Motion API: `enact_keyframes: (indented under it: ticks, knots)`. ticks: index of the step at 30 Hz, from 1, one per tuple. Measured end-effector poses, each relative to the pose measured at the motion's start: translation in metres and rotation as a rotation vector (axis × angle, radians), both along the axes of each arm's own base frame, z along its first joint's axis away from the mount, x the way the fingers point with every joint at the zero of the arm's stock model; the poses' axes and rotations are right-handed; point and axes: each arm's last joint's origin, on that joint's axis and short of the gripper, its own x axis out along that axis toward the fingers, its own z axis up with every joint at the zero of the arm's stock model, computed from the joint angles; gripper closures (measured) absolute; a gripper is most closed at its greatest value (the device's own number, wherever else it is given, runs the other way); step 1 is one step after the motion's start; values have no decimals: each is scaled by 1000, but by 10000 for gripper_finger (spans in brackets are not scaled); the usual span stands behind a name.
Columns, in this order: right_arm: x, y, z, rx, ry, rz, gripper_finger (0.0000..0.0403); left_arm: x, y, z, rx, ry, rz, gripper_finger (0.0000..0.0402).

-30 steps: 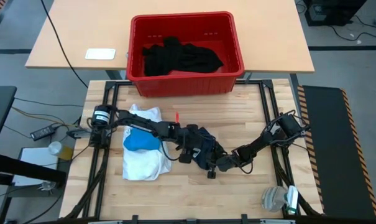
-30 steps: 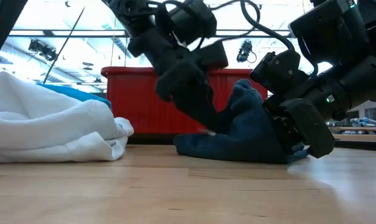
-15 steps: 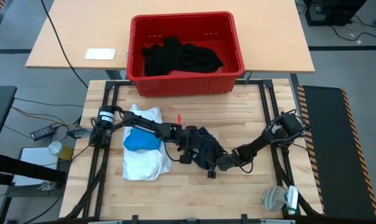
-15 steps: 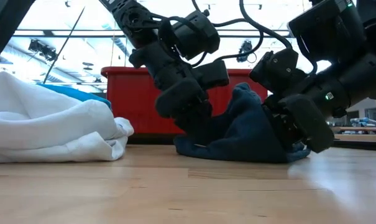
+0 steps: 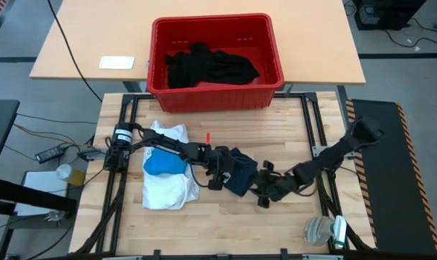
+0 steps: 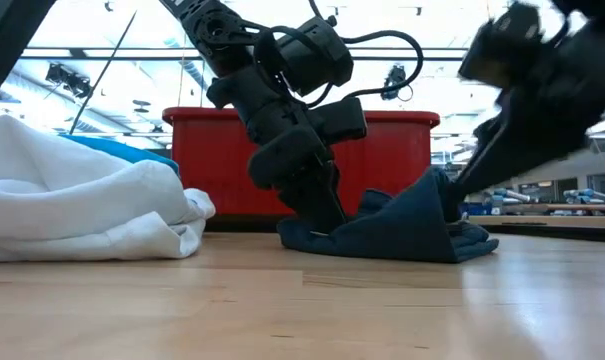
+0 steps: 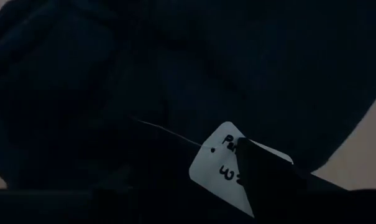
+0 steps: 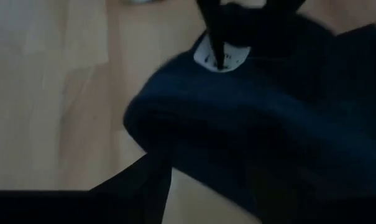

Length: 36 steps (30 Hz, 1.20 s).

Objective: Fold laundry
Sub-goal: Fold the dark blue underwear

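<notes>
Wooden tabletop (image 5: 290, 130) in a black frame, a second lighter table beyond it, glass-walled room behind in the low view. Item: red plastic crate (image 5: 217, 61), at the far edge of the work surface, holding a heap of black garments (image 5: 211, 66). Item: white shirt (image 5: 166, 189), bunched, on the left part of the tabletop, its long axis running from the far side toward the near edge. Item: bright blue piece (image 5: 163, 165), lying on top of the white shirt, its length across the shirt. Item: dark navy garment (image 5: 238, 173), crumpled, near the centre of the tabletop, just beside the shirt; long axis roughly left to right; in the low view one side rises to a peak (image 6: 432, 190) on the right and flattens toward the left; a white label (image 7: 225, 163) with handwriting shows on it. Left pincer (image 5: 218, 172): low on the navy garment's left part, one finger (image 7: 268, 171) lying over the label; fingers pinching the cloth. Right pincer (image 5: 265, 189): at the garment's right edge, blurred; half open. Sundry: white card (image 5: 116, 63) on the far table.
</notes>
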Motion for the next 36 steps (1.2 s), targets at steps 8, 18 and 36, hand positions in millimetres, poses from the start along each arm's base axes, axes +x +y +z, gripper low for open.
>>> enact_keyframes:
  ticks: [8, 18, 36]
  knots:
    - [-23, 11, 27, -64, -156, -108, 202, 0, 0, 0, -13, 0, 19, 209]
    - [19, -7, -19, -282, -200, -129, 209, 0, 0, 0, -31, 1, 56, 209]
    - [40, -22, -63, -146, -131, -82, 232, -6, 3, 2, -30, 55, 92, 209]
